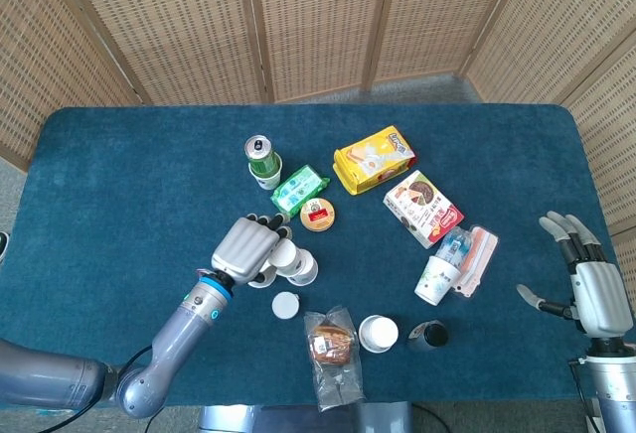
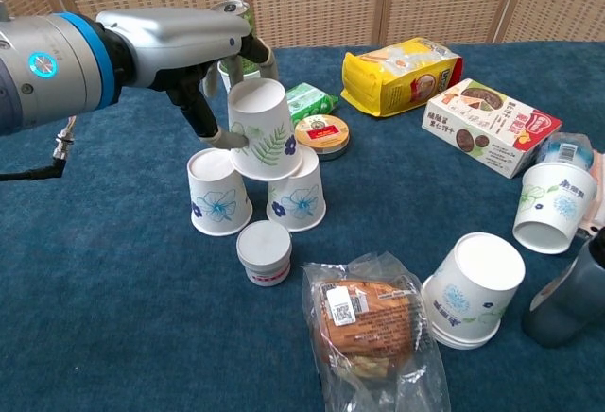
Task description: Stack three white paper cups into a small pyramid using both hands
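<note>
Two white paper cups with blue flowers stand upside down side by side, the left base cup (image 2: 217,192) and the right base cup (image 2: 296,191). My left hand (image 2: 210,45) (image 1: 246,247) holds a third, leaf-printed cup (image 2: 262,132) (image 1: 285,254) upside down, slightly tilted, at the tops of the two base cups. Whether it rests on them I cannot tell. Its thumb presses the cup's left side, and the fingers wrap its far side. My right hand (image 1: 588,285) hovers at the table's right edge with fingers spread, holding nothing.
A small white lidded tub (image 2: 264,251) sits just in front of the base cups, a wrapped bun (image 2: 369,321) beside it. A round tin (image 2: 321,135) and green packet (image 2: 310,100) lie behind them. Further right are stacked cups (image 2: 471,289), another cup (image 2: 552,206) and a snack box (image 2: 484,125).
</note>
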